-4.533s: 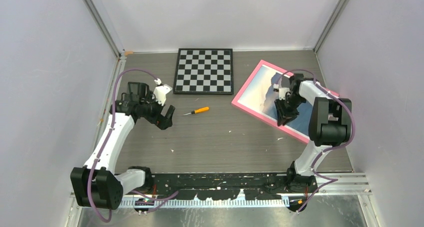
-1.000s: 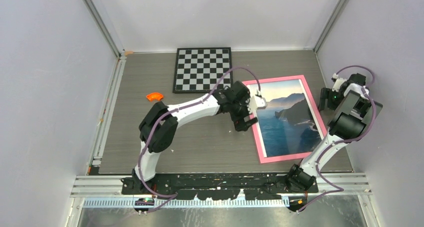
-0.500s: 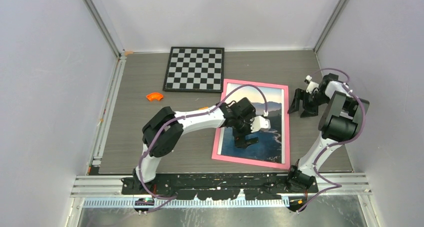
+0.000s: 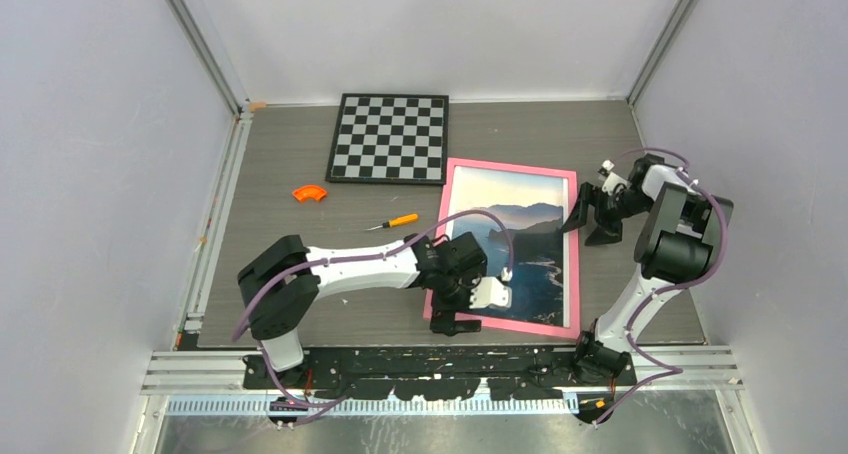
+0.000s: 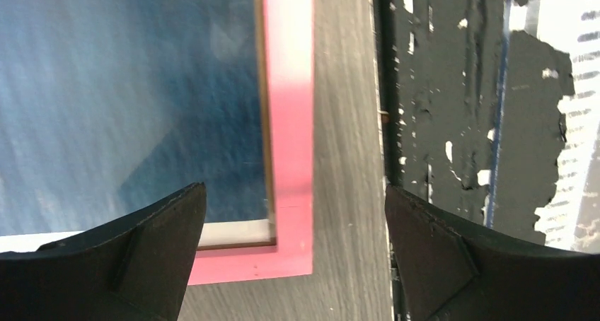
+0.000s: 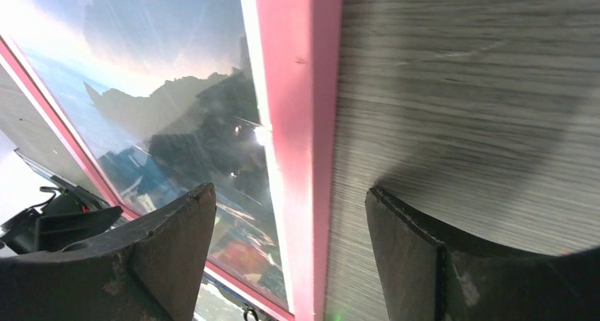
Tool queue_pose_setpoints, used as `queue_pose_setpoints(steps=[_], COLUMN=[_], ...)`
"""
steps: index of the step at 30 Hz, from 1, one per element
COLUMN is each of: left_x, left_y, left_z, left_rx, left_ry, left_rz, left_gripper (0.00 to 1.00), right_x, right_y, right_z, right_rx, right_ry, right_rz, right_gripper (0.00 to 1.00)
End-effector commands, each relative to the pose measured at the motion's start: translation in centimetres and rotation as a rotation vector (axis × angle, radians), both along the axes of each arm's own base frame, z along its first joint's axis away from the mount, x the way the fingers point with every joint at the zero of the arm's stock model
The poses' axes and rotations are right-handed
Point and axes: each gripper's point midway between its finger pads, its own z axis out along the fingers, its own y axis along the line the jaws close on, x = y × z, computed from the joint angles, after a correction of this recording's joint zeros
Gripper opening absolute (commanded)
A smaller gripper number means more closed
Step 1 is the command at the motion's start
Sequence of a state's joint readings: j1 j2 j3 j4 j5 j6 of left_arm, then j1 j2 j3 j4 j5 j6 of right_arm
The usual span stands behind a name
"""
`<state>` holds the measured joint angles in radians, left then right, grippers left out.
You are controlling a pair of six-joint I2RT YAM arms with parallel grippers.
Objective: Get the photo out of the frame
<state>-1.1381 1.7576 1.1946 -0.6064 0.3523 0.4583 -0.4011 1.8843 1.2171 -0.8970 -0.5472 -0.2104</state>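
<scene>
Pink frame (image 4: pixel 510 166), seascape photo (image 4: pixel 530 189) inside; left tool (image 5: pixel 294 190) and right tool (image 6: pixel 290 190) both agape.

The frame (image 4: pixel 510 166) is pink, the photo (image 4: pixel 525 229) mostly blue, the chessboard (image 4: pixel 390 139) black-and-white checked.

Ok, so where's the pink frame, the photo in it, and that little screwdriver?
pink frame (image 4: pixel 510 166): top camera, on its far border strip.
photo (image 4: pixel 535 217): top camera, on the dark cliffs.
screwdriver (image 4: pixel 404 219): top camera, on its orange handle.
</scene>
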Motion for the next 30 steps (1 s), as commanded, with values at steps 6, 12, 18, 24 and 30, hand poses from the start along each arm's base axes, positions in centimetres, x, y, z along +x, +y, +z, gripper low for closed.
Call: queue_pose_setpoints(steps=[6,12,18,24,30], left_x=[1.3,5.2,9.6,12.6,13.9], left_y=[0.4,-2.3,-4.5,-5.1,-3.6], left_z=[-2.5,-3.1,-3.4,-3.9,-4.6], left_rx=[0.057,0.042,-0.005,-0.002,0.017], left_ry=[-0.164,-0.249,-0.226,-0.199,-0.148], left_rz=[0.016,0.086,0.188,0.254,0.327], left_gripper=[0.80,0.57,0.40,0.35,0.31], right_x=[2.1,5.0,9.7,13.4,15.9], right_y=[0.9,-0.6,-2.0,-2.0,2.2], right_z=[-1.6,-2.0,-1.0,-0.4,-1.5], right_rx=[-0.078,-0.117,-0.143,-0.160,-0.148], right_ry=[-0.007,-0.029,-0.095,-0.139,-0.147], right_rz=[-0.019,-0.058,-0.099,-0.088,-0.022], right_gripper=[0.75,0.71,0.66,0.66,0.63])
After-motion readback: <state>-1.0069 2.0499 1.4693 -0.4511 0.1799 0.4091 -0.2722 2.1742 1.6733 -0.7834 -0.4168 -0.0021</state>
